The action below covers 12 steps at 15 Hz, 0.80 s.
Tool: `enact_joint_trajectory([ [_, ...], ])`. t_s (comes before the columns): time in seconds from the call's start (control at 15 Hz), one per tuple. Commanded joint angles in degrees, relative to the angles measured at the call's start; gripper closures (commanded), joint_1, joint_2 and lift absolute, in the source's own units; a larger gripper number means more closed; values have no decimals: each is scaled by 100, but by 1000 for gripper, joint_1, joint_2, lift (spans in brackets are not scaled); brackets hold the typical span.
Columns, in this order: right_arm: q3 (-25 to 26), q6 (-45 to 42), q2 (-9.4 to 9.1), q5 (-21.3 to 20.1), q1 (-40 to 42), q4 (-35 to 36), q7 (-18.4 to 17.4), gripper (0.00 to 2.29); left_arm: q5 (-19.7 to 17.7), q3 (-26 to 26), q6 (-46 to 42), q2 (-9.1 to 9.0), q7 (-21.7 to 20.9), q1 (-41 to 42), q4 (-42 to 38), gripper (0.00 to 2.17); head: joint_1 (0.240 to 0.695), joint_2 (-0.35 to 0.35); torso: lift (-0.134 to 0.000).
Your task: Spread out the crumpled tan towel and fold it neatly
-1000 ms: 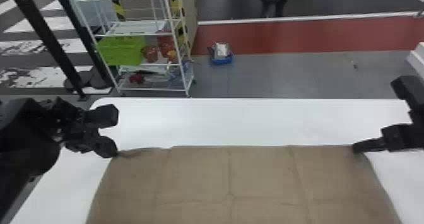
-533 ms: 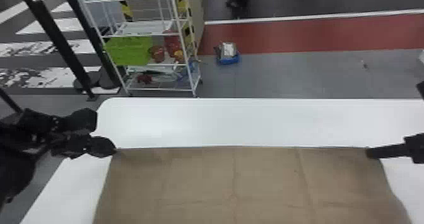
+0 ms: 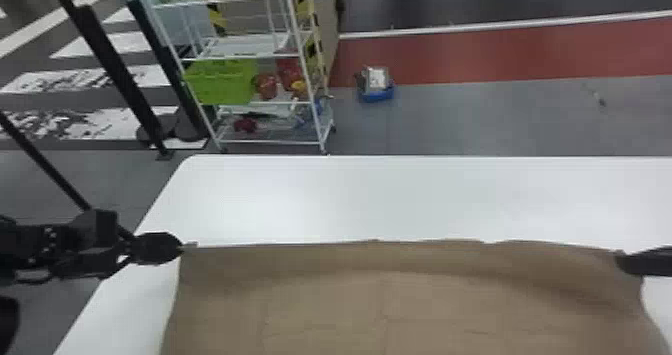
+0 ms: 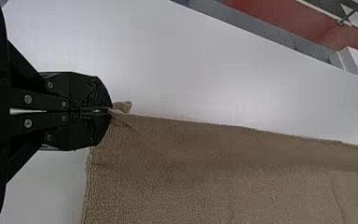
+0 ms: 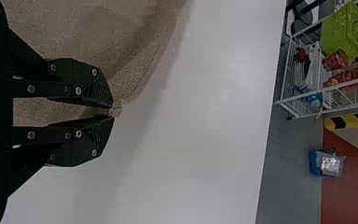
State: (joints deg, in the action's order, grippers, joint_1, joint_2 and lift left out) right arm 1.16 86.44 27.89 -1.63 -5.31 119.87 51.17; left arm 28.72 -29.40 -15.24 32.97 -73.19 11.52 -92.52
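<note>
Coarse-woven tan towel (image 3: 380,304), softly rippled, over smooth white bench (image 3: 400,199); left gripper (image 3: 180,249), right gripper (image 3: 620,262): jaws clamp its far corners.

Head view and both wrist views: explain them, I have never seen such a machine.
This is a two-armed robot. The head view looks forward and down from its head; each wrist view comes from a camera on that arm's wrist, and the right one is turned on its side. On the white table lies a tan towel, spread wide. The left pincer, two flat black fingers, is closed on its far left corner; the right pincer grips the far right corner. Beyond the table stands a white rack.
</note>
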Motion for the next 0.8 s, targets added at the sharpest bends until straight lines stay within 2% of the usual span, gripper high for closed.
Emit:
enact_joint_trajectory([
  [0.0, 200, 141, 85, 66, 469, 582, 112, 957, -95, -250, -237, -45, 42, 255, -3, 1406, 695, 249, -122],
  [0.4, 789, 89, 182, 136, 1418, 1100, 517, 957, -227, -575, -923, -133, 42, 553, -82, 1406, 695, 292, -122],
  [0.73, 1202, 36, 305, 250, 1445, 1083, 622, 957, -280, -822, -1152, -142, 33, 641, -73, 1403, 695, 275, -122],
])
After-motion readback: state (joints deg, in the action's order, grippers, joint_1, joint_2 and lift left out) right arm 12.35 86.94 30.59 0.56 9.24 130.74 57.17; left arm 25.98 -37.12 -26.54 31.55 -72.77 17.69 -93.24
